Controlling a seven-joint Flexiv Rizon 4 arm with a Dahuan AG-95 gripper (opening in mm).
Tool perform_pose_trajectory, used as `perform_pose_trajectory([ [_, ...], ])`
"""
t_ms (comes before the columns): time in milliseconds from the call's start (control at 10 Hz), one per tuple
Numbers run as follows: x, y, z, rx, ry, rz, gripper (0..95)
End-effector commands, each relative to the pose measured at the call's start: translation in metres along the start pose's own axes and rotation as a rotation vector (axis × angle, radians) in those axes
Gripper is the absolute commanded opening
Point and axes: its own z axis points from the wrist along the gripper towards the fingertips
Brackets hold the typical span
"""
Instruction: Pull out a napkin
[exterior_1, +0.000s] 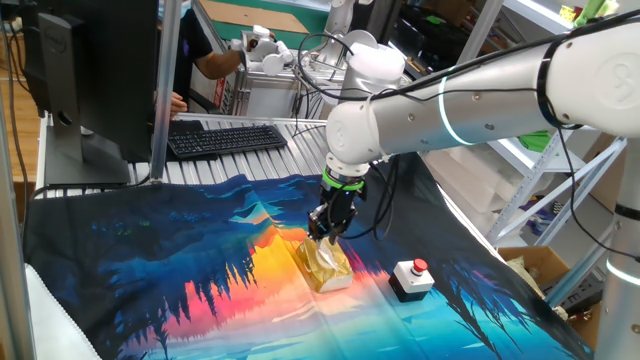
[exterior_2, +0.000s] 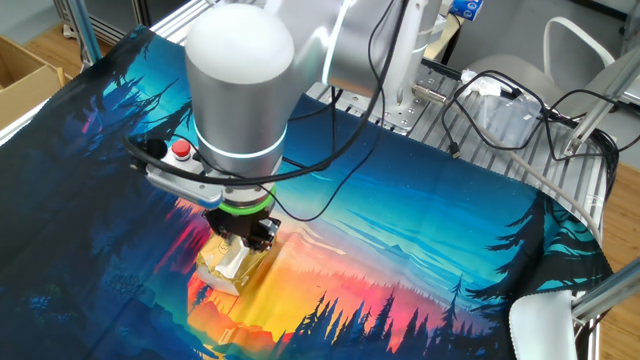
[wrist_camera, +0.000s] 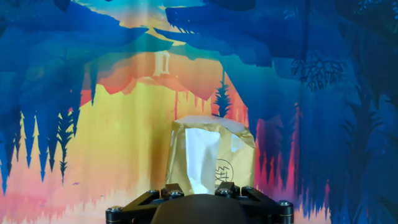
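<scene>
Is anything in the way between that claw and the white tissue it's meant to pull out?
Nothing visible is. The gripper sits right over the gold pack, and the napkin shows bare in the pack's slot. The red-button box stands off to the side.

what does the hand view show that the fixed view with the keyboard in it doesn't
Only the hand view shows the black printed mark on the gold pack; its fingers are out of frame. Only the keyboard view shows the arm, the claw just above the pack, the red-button box, the keyboard and a monitor. Both show the pack on the sunset cloth.
</scene>
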Motion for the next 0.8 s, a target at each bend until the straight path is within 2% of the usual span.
perform_pose_trajectory([
  [100, -0.0002, 0.0022, 0.0005, 0.004, -0.002, 0.003, 19.0],
  [800, -0.0048, 0.0035, 0.0022, 0.005, -0.002, -0.002, 19.0],
])
